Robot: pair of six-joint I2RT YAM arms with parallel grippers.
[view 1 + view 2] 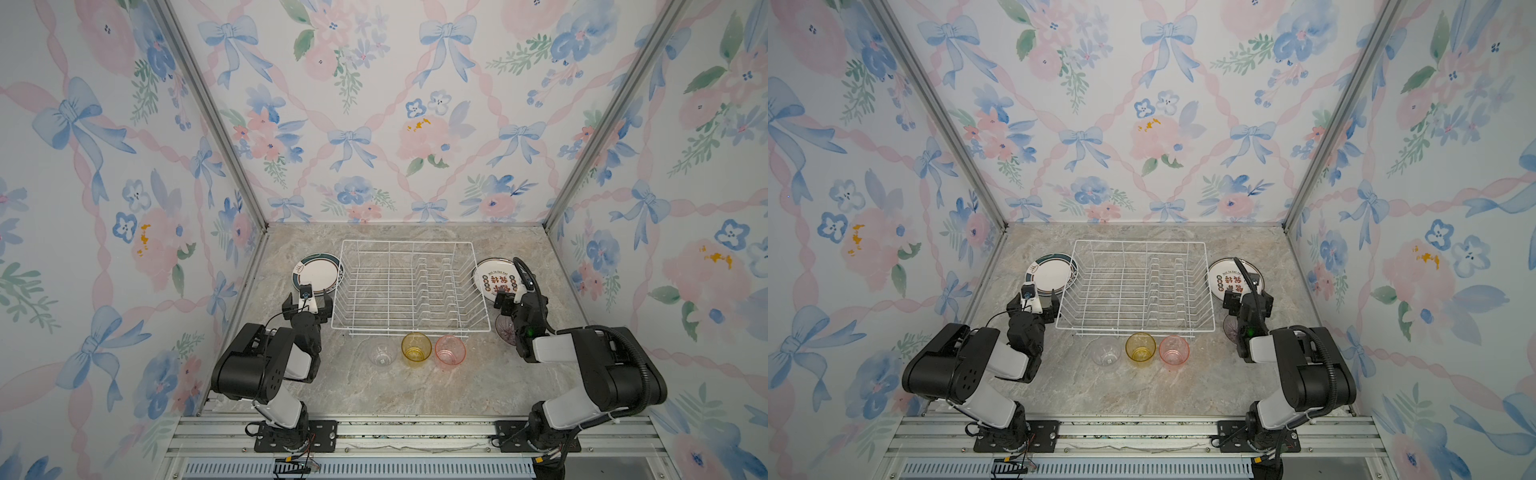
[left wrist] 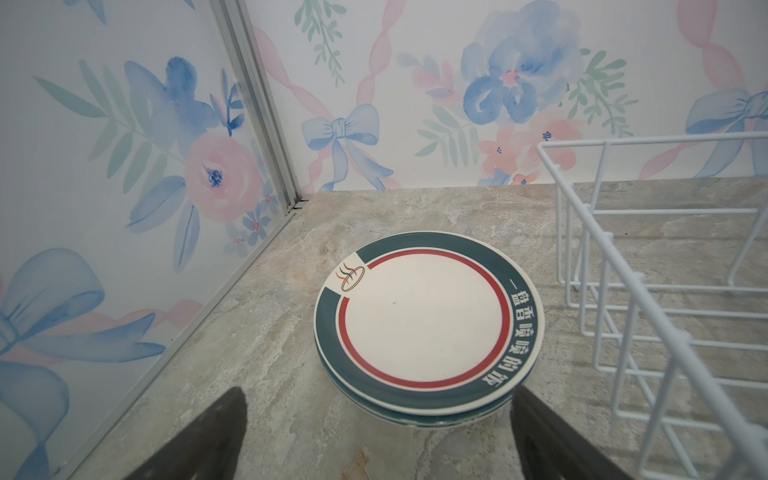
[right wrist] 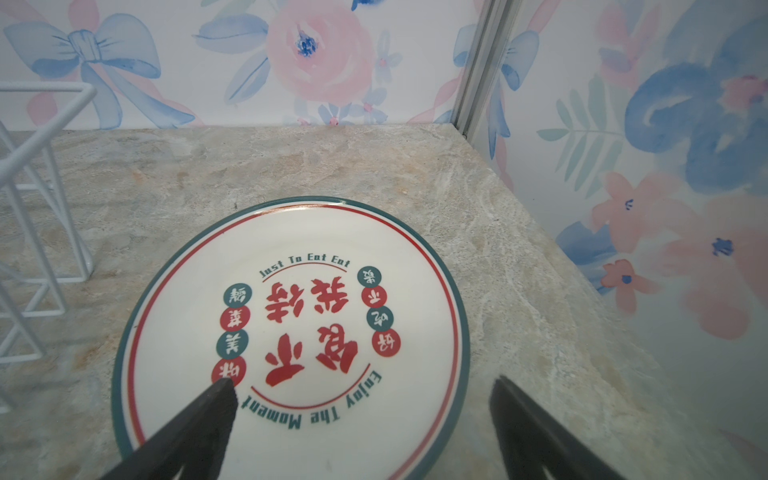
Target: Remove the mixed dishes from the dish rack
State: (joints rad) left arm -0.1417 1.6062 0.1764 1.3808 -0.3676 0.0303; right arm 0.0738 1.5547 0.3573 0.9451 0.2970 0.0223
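The red-lettered plate (image 3: 291,328) reads "Just To Eat Eat", "Enjoy The Moment".

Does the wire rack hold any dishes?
No, the rack shows only bare wires in a top view; plates lie on the counter beside it and three cups stand in front.

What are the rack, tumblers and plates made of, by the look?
The dish rack: thin wire with a smooth white coating, likely coated metal.
The clear tumbler, yellow tumbler and pink tumbler: see-through walls, plastic or glass; cannot tell.
The green-rimmed plates and red-lettered plate: glossy white with printed bands and lettering, ceramic or melamine; the look leaves it open.
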